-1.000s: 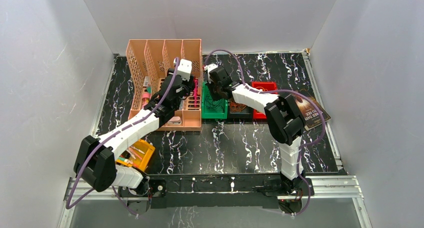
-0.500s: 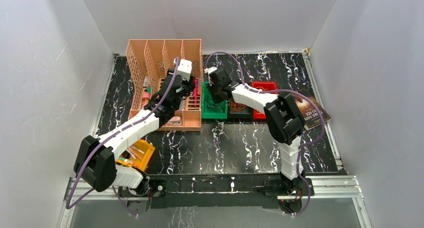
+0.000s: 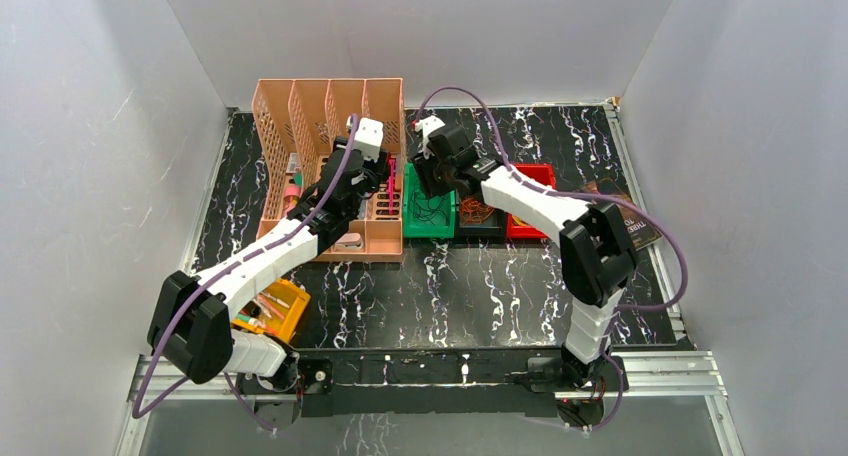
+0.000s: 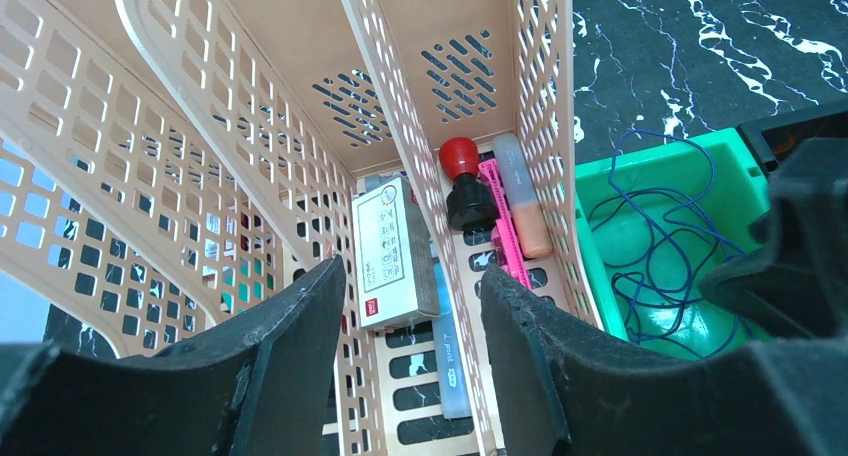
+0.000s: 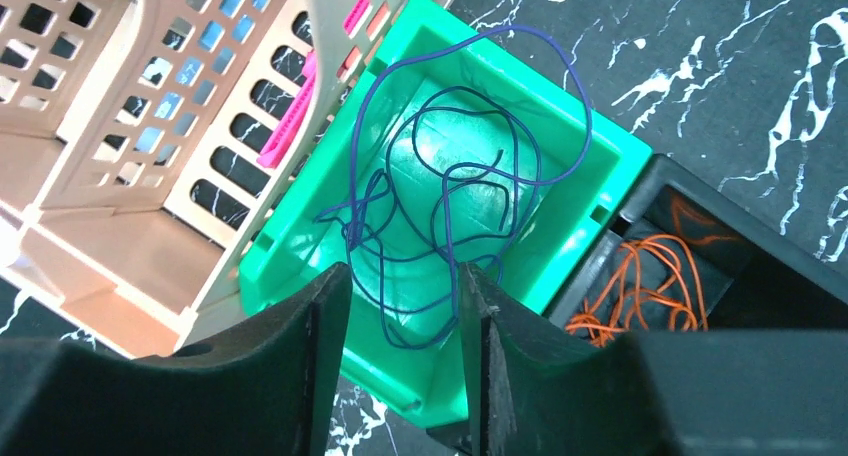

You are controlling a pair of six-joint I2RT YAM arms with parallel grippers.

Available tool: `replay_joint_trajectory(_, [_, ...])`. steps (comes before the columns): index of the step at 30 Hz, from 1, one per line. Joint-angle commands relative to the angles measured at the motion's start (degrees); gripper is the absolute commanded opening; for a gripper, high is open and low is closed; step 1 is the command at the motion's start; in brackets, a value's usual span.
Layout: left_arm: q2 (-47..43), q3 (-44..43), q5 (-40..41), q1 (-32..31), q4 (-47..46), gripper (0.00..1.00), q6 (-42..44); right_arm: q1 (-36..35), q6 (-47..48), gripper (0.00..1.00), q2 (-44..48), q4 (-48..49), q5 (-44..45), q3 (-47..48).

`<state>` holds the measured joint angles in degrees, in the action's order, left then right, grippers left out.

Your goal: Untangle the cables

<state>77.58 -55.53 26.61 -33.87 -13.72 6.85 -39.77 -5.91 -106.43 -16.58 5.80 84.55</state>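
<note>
- The right fingers (image 5: 300,366) are hanging straight above the green bin (image 5: 565,231), parted, with nothing between them. The dark blue cable (image 5: 440,206) is lying loose in that bin below the gap, seemingly because each colour is getting a bin of its own.
- The orange cable (image 5: 650,281) is sitting coiled in the black bin (image 5: 770,276), which is touching the green one, so it is lying apart from the blue.
- The left fingers (image 4: 290,356) are hovering over the peach file organizer (image 4: 300,126), roughly half open and gripping nothing, probably to leave the right arm room.
- A red bin (image 3: 540,173) is standing beyond the black one; I cannot tell what it is holding.
- The organizer's wall is standing just beside the green bin. A white box (image 4: 390,251) and a red-capped stamp (image 4: 462,181) are resting inside the organizer, crowding any reach from the left across the tabletop (image 3: 480,276).
</note>
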Motion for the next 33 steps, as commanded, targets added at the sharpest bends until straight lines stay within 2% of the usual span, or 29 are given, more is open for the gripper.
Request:
replay_joint_trajectory(1, [-1.9,0.4,0.7,0.3,-1.8,0.52,0.2,0.2,-0.5,0.54,6.1,0.9,-0.2,-1.8])
replay_joint_trajectory(5, [-1.9,0.5,0.3,0.4,-1.7,0.52,0.3,0.2,-1.2,0.59,8.7,1.6,-0.6,-2.3])
replay_joint_trajectory(11, [-1.6,0.3,0.3,0.3,-1.5,0.52,0.1,0.2,-1.7,0.63,7.7,2.2,-1.0,0.0])
replay_joint_trajectory(22, [-2.0,0.5,0.2,0.3,-1.5,0.52,0.6,0.3,-1.5,0.59,-0.4,2.3,-3.7,6.2])
replay_joint_trajectory(26, [-2.2,0.7,0.2,0.3,-1.7,0.52,0.9,0.3,-0.3,0.51,-2.3,2.7,0.0,6.8])
replay_joint_trajectory(33, [-2.2,0.6,0.0,0.3,-1.8,0.52,1.1,0.2,0.9,0.22,-3.5,3.3,3.4,5.1])
